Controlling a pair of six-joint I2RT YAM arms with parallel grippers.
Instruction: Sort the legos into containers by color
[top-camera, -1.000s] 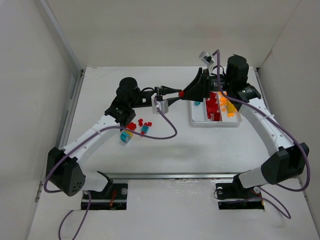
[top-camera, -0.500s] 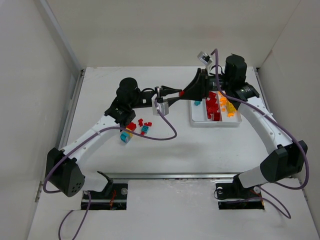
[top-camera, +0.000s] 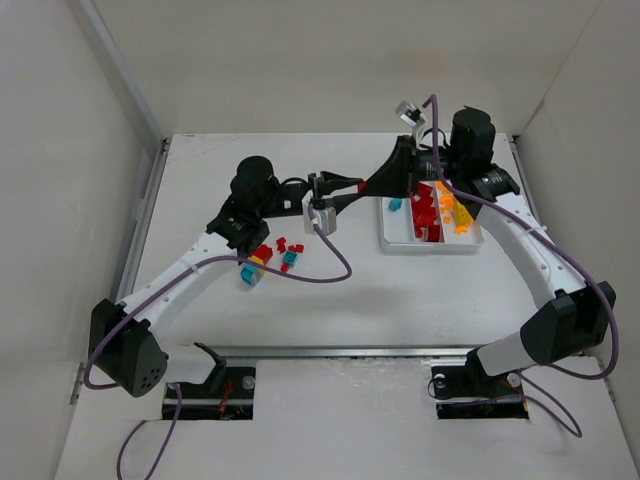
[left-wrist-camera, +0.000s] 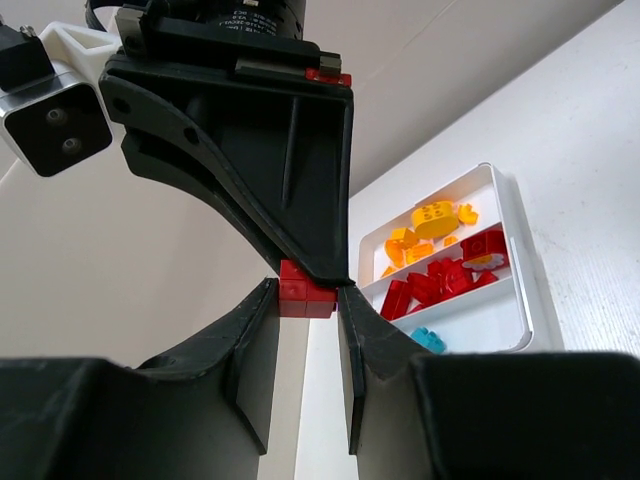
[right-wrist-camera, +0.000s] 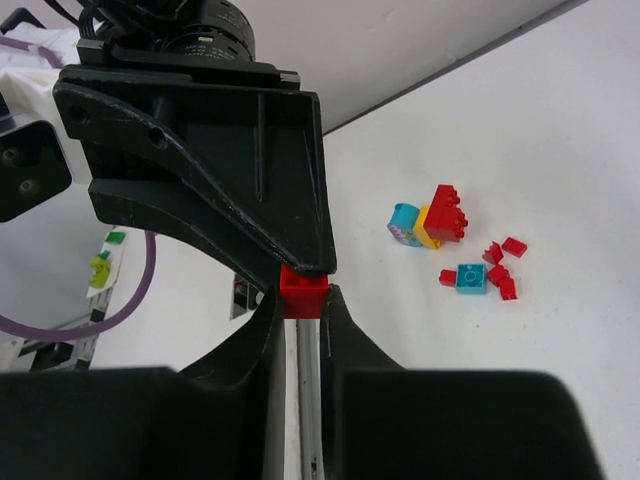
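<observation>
Top external view: tip-to-tip meeting of left claw (top-camera: 358, 186) and right claw (top-camera: 372, 184) in mid-air, just beside the left edge of the white tray (top-camera: 430, 249), above the table (top-camera: 400, 300). From the left wrist: left claw clenched on a small red brick (left-wrist-camera: 303, 297), one finger on each side, with the right claw's narrow tip on the same brick from above. From the right wrist: right claw likewise clamped on that brick, fingers tight against both sides. Inside the tray, three side-by-side compartments: a teal piece (top-camera: 395, 206) in the left one, red pieces (top-camera: 425, 215) in the middle, orange pieces (top-camera: 458, 215) in the right. On the table near the left arm, well apart from the tray, loose bricks (top-camera: 275, 255): a joined teal, yellow and red stack (right-wrist-camera: 430, 222), a teal brick (right-wrist-camera: 470, 277), several small red bits (right-wrist-camera: 513, 246).
</observation>
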